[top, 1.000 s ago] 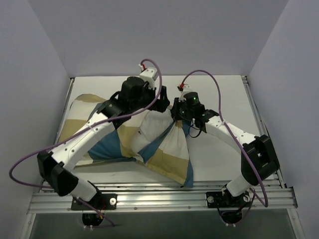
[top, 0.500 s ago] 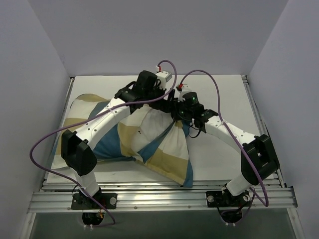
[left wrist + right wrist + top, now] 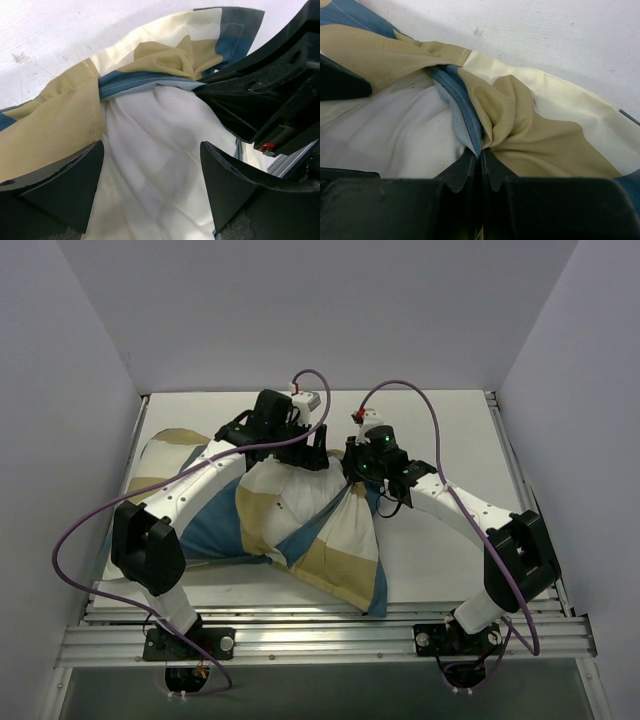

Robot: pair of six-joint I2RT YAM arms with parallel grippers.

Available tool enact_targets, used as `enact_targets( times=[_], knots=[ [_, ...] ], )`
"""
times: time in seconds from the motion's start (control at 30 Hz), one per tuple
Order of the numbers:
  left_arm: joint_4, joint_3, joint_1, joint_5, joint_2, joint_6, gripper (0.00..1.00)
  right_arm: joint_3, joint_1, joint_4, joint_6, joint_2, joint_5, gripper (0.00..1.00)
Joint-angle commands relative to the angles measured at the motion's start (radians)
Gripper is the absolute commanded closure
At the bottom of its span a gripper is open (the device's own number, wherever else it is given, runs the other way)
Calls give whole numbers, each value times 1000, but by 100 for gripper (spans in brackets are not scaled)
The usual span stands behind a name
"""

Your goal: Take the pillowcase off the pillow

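Both arms are in over the cloth! The pillowcase (image 3: 330, 540) sprawls across the left and middle of the bench (image 3: 440, 430). Its blue, tan and cream blocks run from the far left down to a corner close to the bench's near edge.

The two claws meet at the far middle of it, just beside each other. The right claw (image 3: 352, 472) comes in from the right. Its wrist view shows the fingers (image 3: 465, 167) pressed tight together on a gathered twist of tan and blue pillowcase (image 3: 530, 130). That is a firm pinch, with the folds radiating out from the tips. To the left of that pinch the white of the pillow (image 3: 395, 130) shows through the mouth of the cover.

Now the left claw (image 3: 315, 452), reaching across from the left side. It stands wide, holding nothing, with one dark finger (image 3: 65, 185) on each side of the view. Between the fingers swells the plain white pillow (image 3: 150, 180), bulging out of the opening. The pillowcase (image 3: 55, 120) is bunched around it, tan to the left and a blue hem crumpled across the far side (whether the fingertips actually touch the cushion, I cannot tell). The right arm's black body fills the right side of that view, and bare white bench (image 3: 75, 30) lies beyond.

So most of the pillow sits inside its cover, with only the white at the open end exposed.
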Motion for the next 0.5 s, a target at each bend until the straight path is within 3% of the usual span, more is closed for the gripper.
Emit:
enact_targets(
  times=[0.0,0.23,0.47],
  knots=[
    [114,-6,7,64,-87,5,14,8,13,54,-10,-36,-6,100],
    [131,41,-8,130,-58,69,10,13,13,50,-12,-31,-9,100],
    [71,94,-31,96,20,144,11,16,13,51,-9,-31,-9,100]
  ],
)
